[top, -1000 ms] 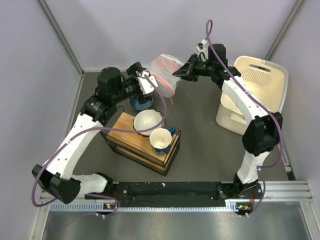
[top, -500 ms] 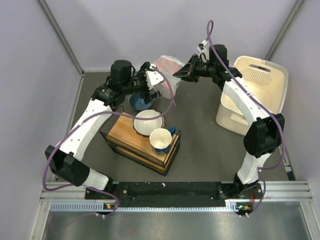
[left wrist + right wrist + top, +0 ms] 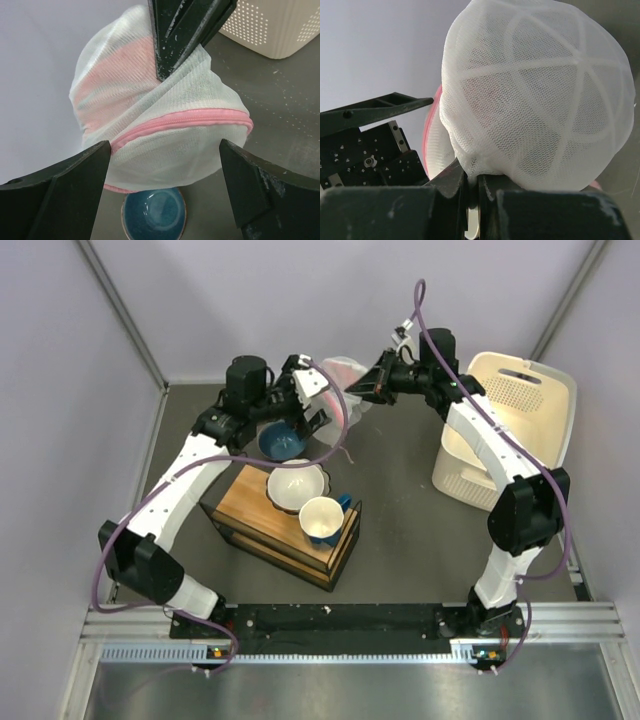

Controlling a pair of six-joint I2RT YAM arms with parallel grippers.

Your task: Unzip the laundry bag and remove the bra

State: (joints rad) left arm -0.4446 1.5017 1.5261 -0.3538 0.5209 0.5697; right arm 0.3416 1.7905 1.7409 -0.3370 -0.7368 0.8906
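The laundry bag [image 3: 345, 375] is a white mesh dome with pink zipper trim [image 3: 185, 120], held in the air at the back of the table. My right gripper [image 3: 362, 390] is shut on a pinch of its mesh [image 3: 472, 172], and the dome fills the right wrist view [image 3: 535, 100]. My left gripper [image 3: 318, 405] is open, its fingers [image 3: 60, 195] wide on either side of the bag's lower half [image 3: 170, 150], not touching it. The bra is hidden; no dark red or black fabric shows.
A blue bowl [image 3: 280, 443] sits on the table under the bag, also in the left wrist view [image 3: 154, 215]. A wooden rack [image 3: 250, 505] carries a white bowl [image 3: 295, 483] and a cup [image 3: 322, 520]. A cream perforated basket [image 3: 510, 430] stands at the right.
My left arm has moved down and slightly right beside the bag, its open fingers now around it. The right gripper still holds the bag, barely moved.
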